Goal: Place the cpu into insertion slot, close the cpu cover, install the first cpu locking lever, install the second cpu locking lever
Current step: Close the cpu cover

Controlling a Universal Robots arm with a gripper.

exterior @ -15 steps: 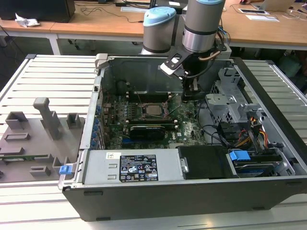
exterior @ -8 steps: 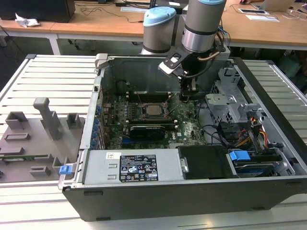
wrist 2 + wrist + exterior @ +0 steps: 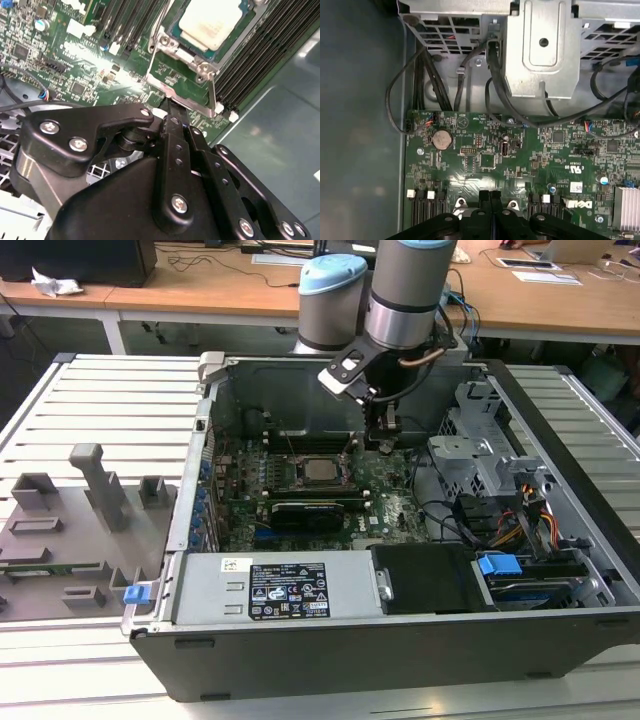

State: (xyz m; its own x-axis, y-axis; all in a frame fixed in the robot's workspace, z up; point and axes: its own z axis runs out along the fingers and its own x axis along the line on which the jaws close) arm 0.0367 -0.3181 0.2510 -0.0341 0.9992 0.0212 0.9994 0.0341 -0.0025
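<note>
The cpu (image 3: 322,470) shows its silver-grey top (image 3: 210,22) and lies in the insertion slot (image 3: 299,473) on the green board. The cpu cover (image 3: 171,44), a dark-silver frame, stands open beside the chip. A thin wire lever (image 3: 154,47) runs along one side of the socket, and another (image 3: 213,95) along the opposite side. My gripper (image 3: 383,445) hangs just to the exterior view's right of the socket. In both wrist views its black fingers (image 3: 485,197) are pressed together, and I see nothing held between them. The gripper (image 3: 170,107) tip sits close to the socket's corner.
A long black expansion card (image 3: 305,512) lies in front of the socket. Black memory slots (image 3: 255,55) flank it. A metal drive cage (image 3: 470,455) and loose cables (image 3: 495,95) crowd the exterior view's right. The power supply (image 3: 270,590) spans the front. Grey fixtures (image 3: 70,530) stand outside the case.
</note>
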